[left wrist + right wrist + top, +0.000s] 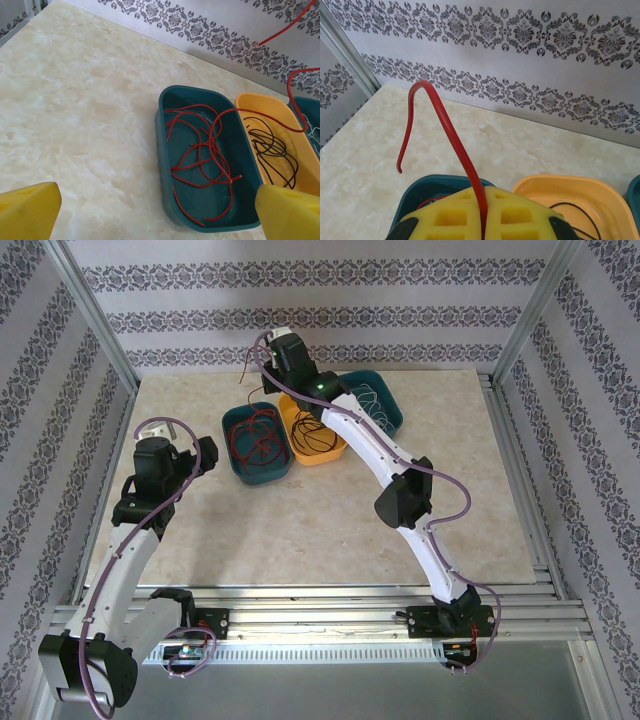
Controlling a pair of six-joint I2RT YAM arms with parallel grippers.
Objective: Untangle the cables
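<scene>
We see right pincer (483, 210) clenched on the red cable (451, 135), free end arcing up; its loops lie in the teal tray (161, 125). Left pincer (159, 212) released, hovering over the counter (75, 100).

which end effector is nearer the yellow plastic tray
Right. The right end effector hangs above the far end of the yellow plastic tray; the left end effector sits well off to its left.

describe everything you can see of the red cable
The red cable is a thin, flexible, smooth-coated wire. Most of it lies in loose overlapping loops inside the left teal tray. One strand rises over the rim, across the yellow tray. The shut right gripper pinches it, its free end arching upward and drooping.
</scene>
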